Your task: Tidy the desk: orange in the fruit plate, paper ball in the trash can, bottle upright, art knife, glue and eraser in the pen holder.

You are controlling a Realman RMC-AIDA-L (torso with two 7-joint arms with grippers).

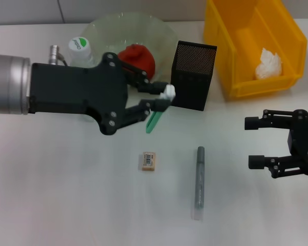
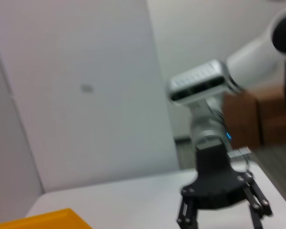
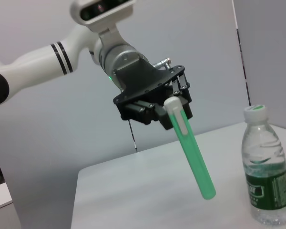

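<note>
**Left claw holds the green glue stick beside the pen holder**

The left gripper [image 1: 161, 97] hangs above the desk [image 1: 66, 205] near the middle of the head view, its fingers pinching the white-capped end of the green glue stick [image 1: 155, 119]. The stick slants down from the claw toward 7 o'clock, its free end in the air. In the right wrist view the same stick [image 3: 193, 152] tilts away from the clamped fingers, capped end up.

The pen holder [image 1: 193, 75] stands just beside the claw at its 2 o'clock. The orange [image 1: 138, 60] lies in the fruit plate [image 1: 108, 28] at the claw's 11 o'clock. The bottle [image 1: 81, 49] stands upright on the desk at 10 o'clock, mostly hidden by the arm.

The eraser [image 1: 149, 160] lies on the desk at 6 o'clock from the claw, well apart. The art knife [image 1: 199, 182] lies at 5 o'clock, pointing away from the robot.

The paper ball [image 1: 269, 64] sits inside the trash can [image 1: 220, 46] at 2 o'clock of the desk.

The right gripper [image 1: 256, 142] hovers at 3 o'clock, fingers spread and holding nothing.
</note>
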